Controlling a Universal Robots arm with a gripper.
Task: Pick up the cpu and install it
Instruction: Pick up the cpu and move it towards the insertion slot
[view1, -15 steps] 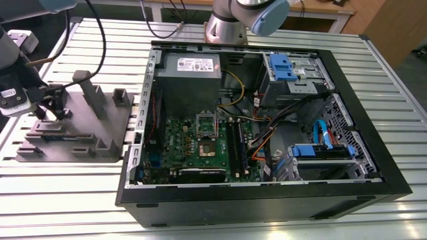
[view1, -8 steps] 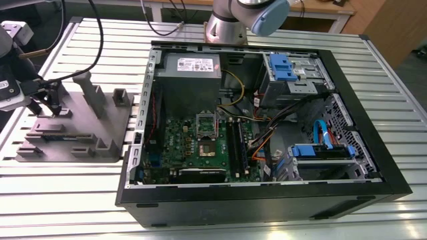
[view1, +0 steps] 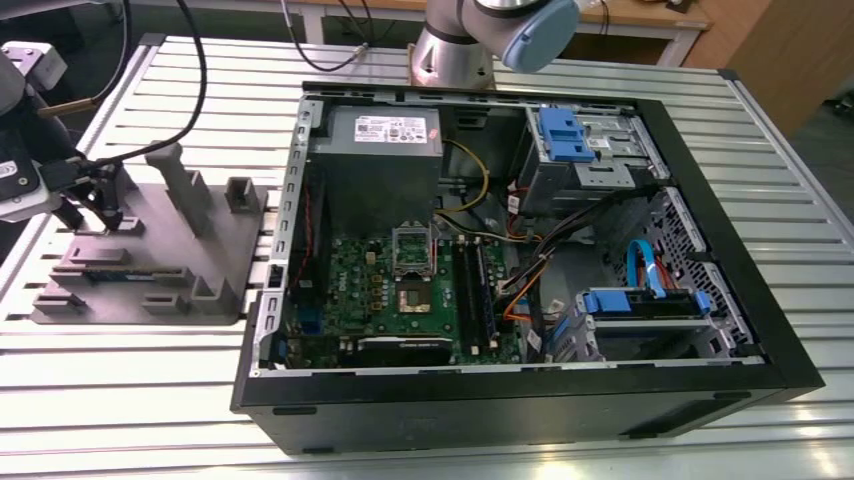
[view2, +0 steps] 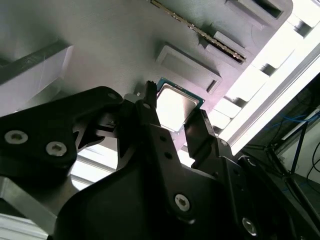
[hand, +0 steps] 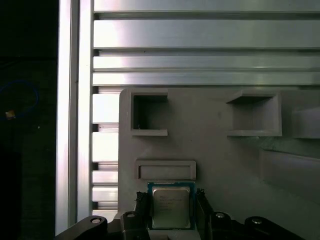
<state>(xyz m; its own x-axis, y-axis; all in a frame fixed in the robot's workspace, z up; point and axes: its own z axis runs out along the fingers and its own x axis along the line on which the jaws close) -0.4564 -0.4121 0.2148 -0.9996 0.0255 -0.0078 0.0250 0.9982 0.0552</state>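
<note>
- The cpu (hand: 171, 206) lies flat, metal top up, in a shallow pocket of the grey tray (view1: 200, 250). The tray sits on the slatted surface (view1: 134, 400) at the left of the exterior view, right beside the open computer case (view1: 534, 400) in the middle of the frame.
- The gripper (view1: 96, 215) is down over the tray's left end. In both wrist views its jaws stand one on each side of the cpu, pressed against two opposite edges with no gap to see, so I judge them clenched on it.
- Progress: early. The grasp looks made, but the cpu appears level with the tray, not yet lifted. The carry across to the case and the seating are all left to do.
- Inside the case, the socket (view1: 411, 295) on the green board looks empty, with its metal frame swung up behind it.
- Hard to make out: in the exterior view the gripper covers the pocket itself. The wrist views cut off the near edge of the cpu behind the gripper's black body. Whether the cpu has risen slightly off the pocket floor cannot be told, nor can the socket's pins or lever be read.
</note>
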